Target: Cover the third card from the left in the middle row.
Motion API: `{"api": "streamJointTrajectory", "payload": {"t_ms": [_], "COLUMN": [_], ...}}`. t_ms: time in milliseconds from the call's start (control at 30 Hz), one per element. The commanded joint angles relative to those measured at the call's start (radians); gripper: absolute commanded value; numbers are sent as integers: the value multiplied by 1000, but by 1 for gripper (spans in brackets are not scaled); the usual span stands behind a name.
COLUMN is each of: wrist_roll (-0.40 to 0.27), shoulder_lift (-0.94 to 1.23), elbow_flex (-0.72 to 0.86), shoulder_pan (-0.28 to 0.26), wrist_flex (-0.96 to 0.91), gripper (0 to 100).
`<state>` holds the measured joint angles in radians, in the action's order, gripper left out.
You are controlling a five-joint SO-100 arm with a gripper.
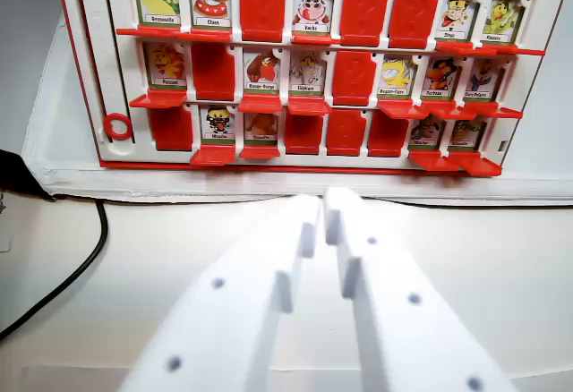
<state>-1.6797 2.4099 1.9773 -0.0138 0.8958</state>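
**Target card not yet covered; end effector short of the board**

The game board (309, 65) stands upright at the far edge of the tabletop (161, 258). In its middle row, the 3rd slot from the left holds an exposed brown-character card (261, 70), its red flap (260, 103) lying open below it. The slot just left of it is already covered red. The end effector (322, 208) hovers below the board's bottom edge, fingers nearly together and holding nothing. By my reading, the whole approach and flap-lift are left.
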Motion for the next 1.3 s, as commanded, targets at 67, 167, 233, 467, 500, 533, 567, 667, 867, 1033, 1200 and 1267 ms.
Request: {"api": "streamJointTrajectory", "payload": {"t_ms": [67,167,233,467,500,533,567,667,867,1033,1200,1267], "wrist_roll": [-34,-37,-43,-32,-31,-29,-26,-5,20,29,31,31], "shoulder_lift": [9,-58,-117,-319,-345,-370,-394,-463,-580,-663,-747,-776], "elbow_flex": [149,204,218,184,176,170,160,118,29,-25,-92,-123], "shoulder_pan": [0,6,11,23,21,17,12,-12,-58,-67,-64,-64], "wrist_flex": [-244,-339,-402,-532,-541,-554,-561,-577,-601,-611,-617,-617], "gripper": [0,0,0,0,0,0,0,0,0,0,0,0]}}
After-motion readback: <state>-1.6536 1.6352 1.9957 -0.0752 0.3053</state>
